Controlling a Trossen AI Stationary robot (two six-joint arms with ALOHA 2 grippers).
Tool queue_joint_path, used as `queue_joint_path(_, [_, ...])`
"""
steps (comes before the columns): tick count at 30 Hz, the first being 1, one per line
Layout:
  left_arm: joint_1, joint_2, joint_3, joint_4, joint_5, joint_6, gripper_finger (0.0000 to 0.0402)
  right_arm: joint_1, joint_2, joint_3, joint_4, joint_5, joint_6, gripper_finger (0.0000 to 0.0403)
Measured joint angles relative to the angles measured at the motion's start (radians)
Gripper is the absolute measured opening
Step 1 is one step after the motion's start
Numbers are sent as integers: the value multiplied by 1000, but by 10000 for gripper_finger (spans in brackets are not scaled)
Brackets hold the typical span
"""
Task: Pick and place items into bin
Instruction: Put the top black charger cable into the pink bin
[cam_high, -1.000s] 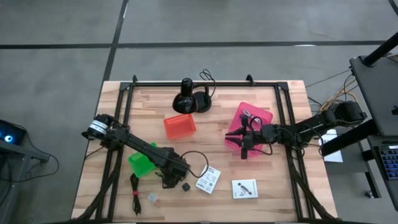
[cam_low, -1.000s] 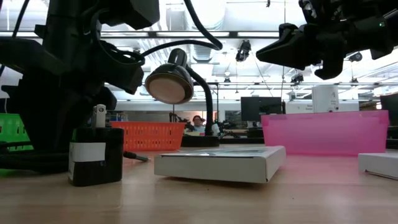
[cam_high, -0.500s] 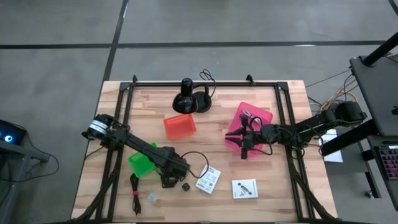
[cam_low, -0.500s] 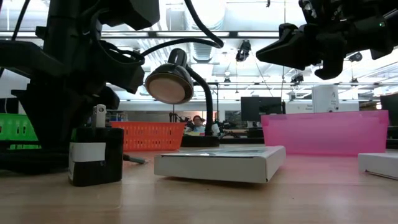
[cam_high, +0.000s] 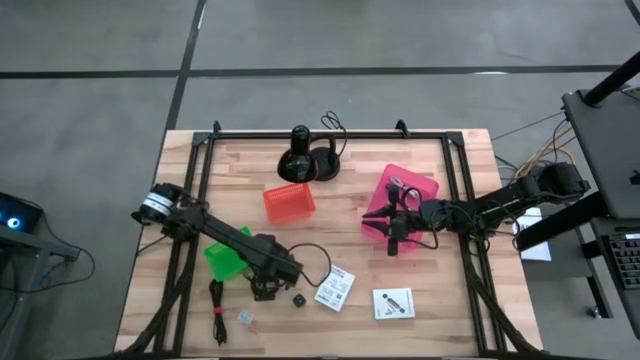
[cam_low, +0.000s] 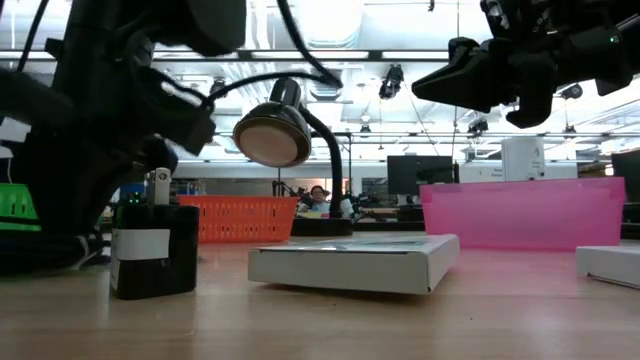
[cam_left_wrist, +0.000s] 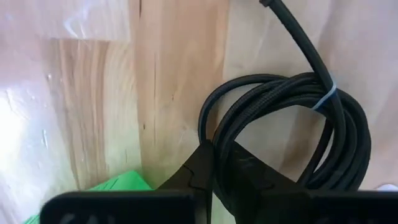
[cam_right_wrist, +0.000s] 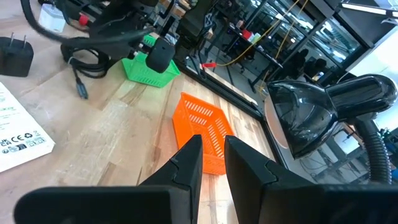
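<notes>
Left gripper (cam_high: 265, 290): I have it low over the table's near-left part, fingers pressed together on a strand of the cable (cam_left_wrist: 292, 124).
Cable: black coil lying on the wood right under that gripper, one loose end trailing toward the cards (cam_high: 335, 288).
Key relation: the green bin (cam_high: 224, 262) sits just beside the gripper, on its left-arm side; I judge a short lift and swing carries the cable there.
Nearer arm: left, by far.
Right gripper (cam_high: 392, 232): hangs above the pink bin (cam_high: 428, 186), fingers nearly together, holding nothing I can see.
Surface: pale wood planks; a black cube (cam_high: 297, 299) lies near.
Room: open workshop behind, lamp (cam_low: 272, 135) in front.
</notes>
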Motion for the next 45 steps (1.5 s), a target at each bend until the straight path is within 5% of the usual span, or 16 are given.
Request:
queue_joint_path(17, [-6, -151, 12, 60, -143, -27, 11, 0, 0, 0, 1, -1, -8, 57])
queue_joint_path(26, [-34, -251, 29, 156, -542, -21, 10, 0, 0, 0, 3, -1, 9, 57])
queue_joint_path(39, [-44, -195, 24, 393, -1138, 138, 10, 0, 0, 0, 69, -1, 45, 57])
queue_joint_path(45, [-43, -195, 24, 463, -1247, 159, 10, 0, 0, 0, 89, -1, 50, 57])
